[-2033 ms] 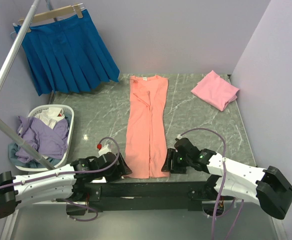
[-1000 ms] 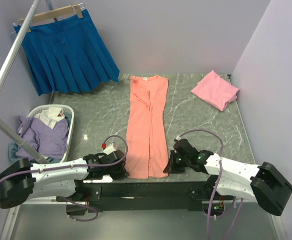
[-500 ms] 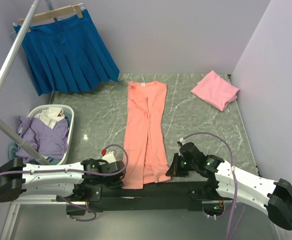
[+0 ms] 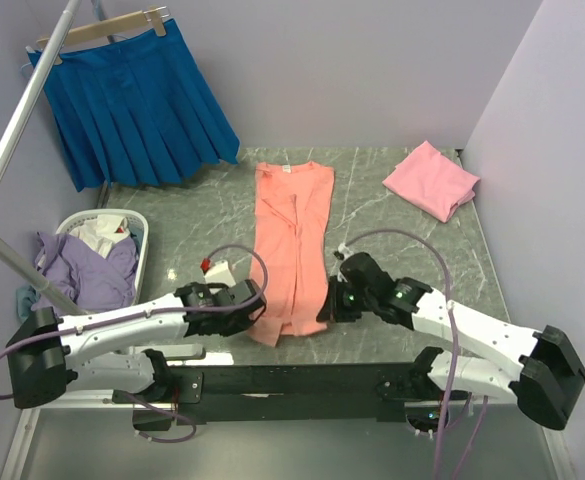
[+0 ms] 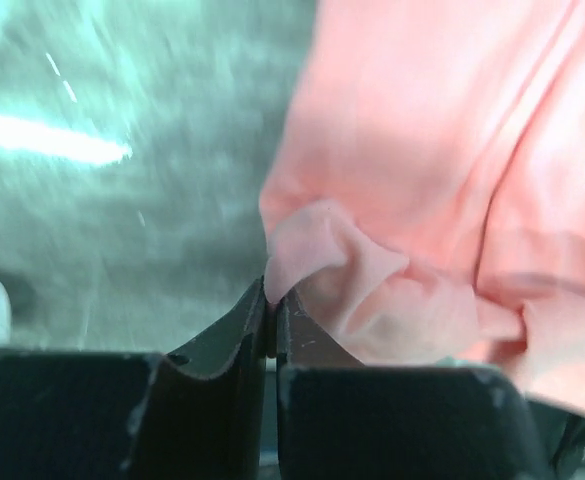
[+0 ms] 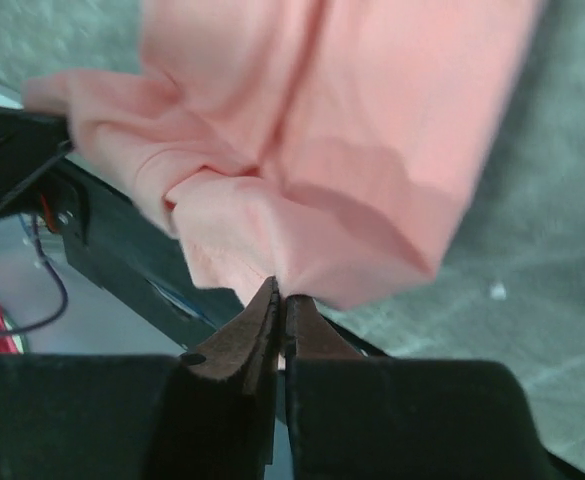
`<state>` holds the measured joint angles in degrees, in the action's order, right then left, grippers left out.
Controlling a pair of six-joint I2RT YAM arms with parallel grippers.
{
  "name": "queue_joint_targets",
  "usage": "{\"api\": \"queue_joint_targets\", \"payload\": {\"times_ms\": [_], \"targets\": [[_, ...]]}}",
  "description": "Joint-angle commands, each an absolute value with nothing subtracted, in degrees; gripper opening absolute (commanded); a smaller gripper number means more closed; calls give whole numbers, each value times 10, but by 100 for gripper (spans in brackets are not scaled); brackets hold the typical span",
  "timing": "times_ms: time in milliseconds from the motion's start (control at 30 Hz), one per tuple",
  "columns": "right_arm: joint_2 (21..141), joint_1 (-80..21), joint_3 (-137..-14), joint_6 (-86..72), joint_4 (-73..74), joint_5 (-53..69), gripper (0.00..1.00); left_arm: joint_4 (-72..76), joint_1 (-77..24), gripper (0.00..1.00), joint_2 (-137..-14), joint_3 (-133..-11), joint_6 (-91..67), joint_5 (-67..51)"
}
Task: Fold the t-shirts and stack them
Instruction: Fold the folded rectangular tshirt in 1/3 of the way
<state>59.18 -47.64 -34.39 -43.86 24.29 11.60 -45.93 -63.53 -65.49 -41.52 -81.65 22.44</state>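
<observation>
Salmon-orange tee (image 4: 294, 220), near hem corners pinched in left hand (image 5: 272, 298) and right hand (image 6: 279, 296), grey table (image 4: 202, 220) alongside.

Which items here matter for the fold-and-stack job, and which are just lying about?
Job: salmon t-shirt, near hem pinched by left gripper and right gripper; folded pink t-shirt, far right.
Lying about: blue skirt on hanger; laundry basket of clothes, left.
</observation>
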Motion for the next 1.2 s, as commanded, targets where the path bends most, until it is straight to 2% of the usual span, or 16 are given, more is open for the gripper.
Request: {"api": "queue_joint_targets", "payload": {"times_ms": [0,200,433,967,1000,1033,1100,1133,1167], "targets": [[639,-470,-425,-377,258,67,6,-426,-580,11,-680,-458,-733,266],[727,-433,-490,-329,269,40,6,-363,-508,12,-752,-534,-631,268],[800,-352,-550,-284,244,81,6,-302,-441,11,-857,-622,-521,245],[1039,-269,-778,-208,252,113,1,-229,-310,4,-1055,-768,-426,172],[1052,-266,-787,-208,251,105,4,-224,-309,9,-1061,-778,-421,168],[1059,-264,-796,-209,252,94,20,-222,-306,25,-1068,-784,-415,166],[1073,-258,-823,-206,254,58,20,-221,-301,48,-1081,-795,-413,175],[1075,-252,-830,-206,251,45,39,-219,-300,67,-1082,-798,-412,180],[1072,-249,-831,-208,232,27,56,-209,-298,76,-1080,-798,-410,195]]}}
